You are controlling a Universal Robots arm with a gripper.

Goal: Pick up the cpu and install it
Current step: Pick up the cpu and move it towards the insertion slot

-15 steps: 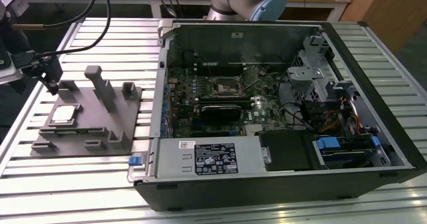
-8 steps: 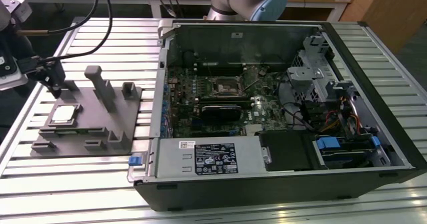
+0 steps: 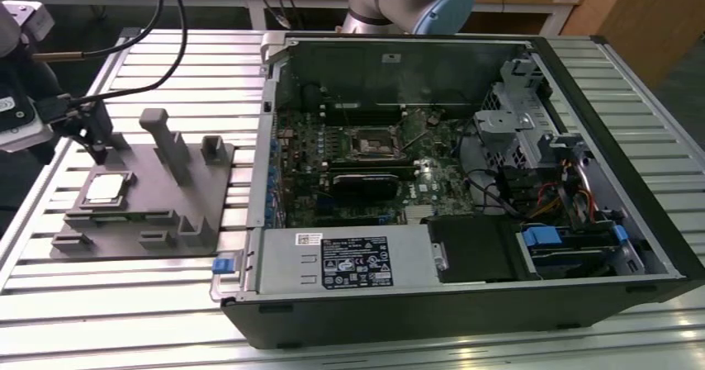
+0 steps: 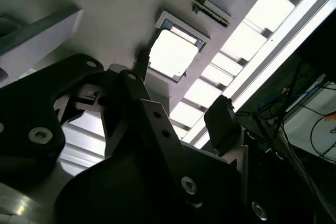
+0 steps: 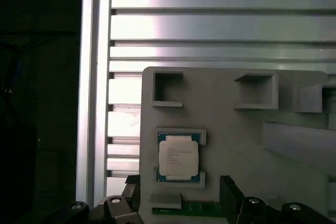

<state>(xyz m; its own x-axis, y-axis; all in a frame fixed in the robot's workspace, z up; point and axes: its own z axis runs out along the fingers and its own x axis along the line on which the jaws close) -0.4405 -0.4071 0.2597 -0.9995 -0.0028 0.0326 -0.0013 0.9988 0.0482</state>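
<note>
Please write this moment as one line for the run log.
stage: before pick | cpu: flat in grey fixture pocket, not grasped | gripper: open, empty, close to it | computer case: open, on exterior view's right

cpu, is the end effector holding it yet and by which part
Nothing is held. The cpu lies flat in its recess on the grey fixture, and the end effector hangs over it with fingers apart, not gripping it.
</note>
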